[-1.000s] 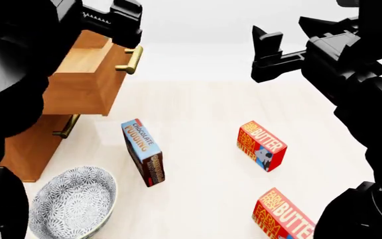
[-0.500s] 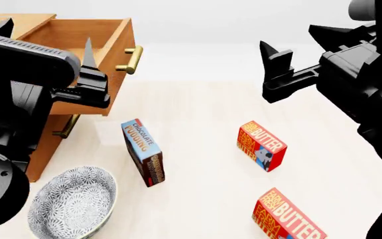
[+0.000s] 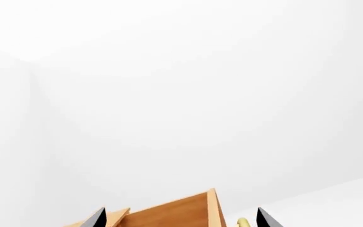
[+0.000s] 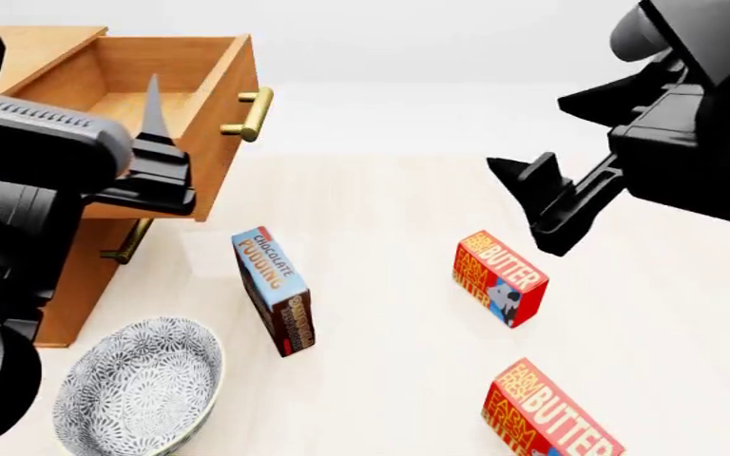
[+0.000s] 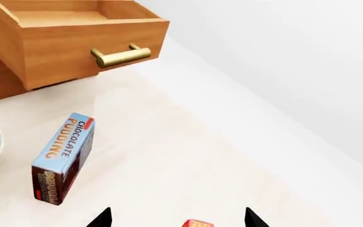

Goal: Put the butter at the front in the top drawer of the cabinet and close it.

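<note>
Two butters (image 4: 501,278) lie below-right; our right gripper (image 4: 546,211) hangs spread just above the farther one. Its long axis slants toward lower right.

The plain white floor (image 4: 378,190) carries the cabinet (image 4: 67,285) at its left edge. A patterned bowl (image 4: 137,389), a pudding box (image 4: 274,290) and two butter cartons (image 4: 501,278) (image 4: 549,413) lie on it

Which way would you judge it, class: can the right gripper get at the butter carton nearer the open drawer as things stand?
Probably yes. The right gripper hangs open just above that butter carton, with bare floor around it; the chocolate pudding box and second carton lie apart.
</note>
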Available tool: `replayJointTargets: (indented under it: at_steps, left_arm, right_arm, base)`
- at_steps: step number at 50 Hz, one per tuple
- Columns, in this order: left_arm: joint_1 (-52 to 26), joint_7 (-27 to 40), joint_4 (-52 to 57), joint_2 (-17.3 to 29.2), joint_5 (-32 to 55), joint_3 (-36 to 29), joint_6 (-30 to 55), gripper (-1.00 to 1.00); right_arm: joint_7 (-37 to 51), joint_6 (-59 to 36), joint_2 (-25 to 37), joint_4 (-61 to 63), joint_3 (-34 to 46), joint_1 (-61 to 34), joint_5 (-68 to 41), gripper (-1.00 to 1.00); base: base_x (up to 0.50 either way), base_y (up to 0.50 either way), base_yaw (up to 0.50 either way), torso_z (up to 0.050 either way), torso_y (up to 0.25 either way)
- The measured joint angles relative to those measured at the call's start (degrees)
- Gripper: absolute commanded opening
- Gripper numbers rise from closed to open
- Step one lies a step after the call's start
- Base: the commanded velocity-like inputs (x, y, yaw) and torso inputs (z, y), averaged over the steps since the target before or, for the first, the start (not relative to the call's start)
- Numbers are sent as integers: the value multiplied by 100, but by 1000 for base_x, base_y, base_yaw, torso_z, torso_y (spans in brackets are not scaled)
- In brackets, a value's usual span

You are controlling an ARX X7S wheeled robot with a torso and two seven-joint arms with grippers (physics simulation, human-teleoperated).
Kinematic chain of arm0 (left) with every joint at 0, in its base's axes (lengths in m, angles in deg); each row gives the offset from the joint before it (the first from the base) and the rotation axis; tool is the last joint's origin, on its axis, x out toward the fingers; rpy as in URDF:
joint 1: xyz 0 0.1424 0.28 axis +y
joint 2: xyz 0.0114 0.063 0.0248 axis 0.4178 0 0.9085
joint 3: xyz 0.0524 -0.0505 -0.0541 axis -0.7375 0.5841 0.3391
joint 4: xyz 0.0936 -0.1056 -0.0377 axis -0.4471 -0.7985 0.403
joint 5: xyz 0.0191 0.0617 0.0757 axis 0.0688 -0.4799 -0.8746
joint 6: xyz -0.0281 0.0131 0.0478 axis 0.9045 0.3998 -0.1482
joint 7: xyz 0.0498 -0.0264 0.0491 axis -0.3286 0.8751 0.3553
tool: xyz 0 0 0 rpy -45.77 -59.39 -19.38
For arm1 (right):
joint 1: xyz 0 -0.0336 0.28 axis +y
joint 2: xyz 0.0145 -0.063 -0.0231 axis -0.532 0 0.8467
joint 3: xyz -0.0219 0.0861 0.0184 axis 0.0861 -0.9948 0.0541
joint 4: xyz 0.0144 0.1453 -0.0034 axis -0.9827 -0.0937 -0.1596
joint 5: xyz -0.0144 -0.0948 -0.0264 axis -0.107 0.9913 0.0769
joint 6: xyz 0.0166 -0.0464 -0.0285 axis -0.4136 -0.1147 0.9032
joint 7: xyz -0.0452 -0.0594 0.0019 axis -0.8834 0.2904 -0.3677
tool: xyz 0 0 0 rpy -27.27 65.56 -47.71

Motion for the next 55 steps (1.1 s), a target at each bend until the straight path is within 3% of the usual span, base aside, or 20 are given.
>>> replayJointTargets:
  at_steps: [12,24,55]
  left_arm:
    - [152,-26,2,55,-21,34,-226,100]
    - [320,-37,-12,75,-53,22,-438,100]
    - [725,-50,-173,57,-193,-97,-951,100]
  right_arm:
    - [-1719,253,125,-728,1704,-805,952,100]
    - [-2573,552,67,-1418,2771,-1019,1663,100]
    - [-2838,1915,-556,-3435,3458,-233,2637,100]
  base:
    - [0,0,0,0,0]
    - [0,0,0,0,0]
    - [0,0,0,0,0]
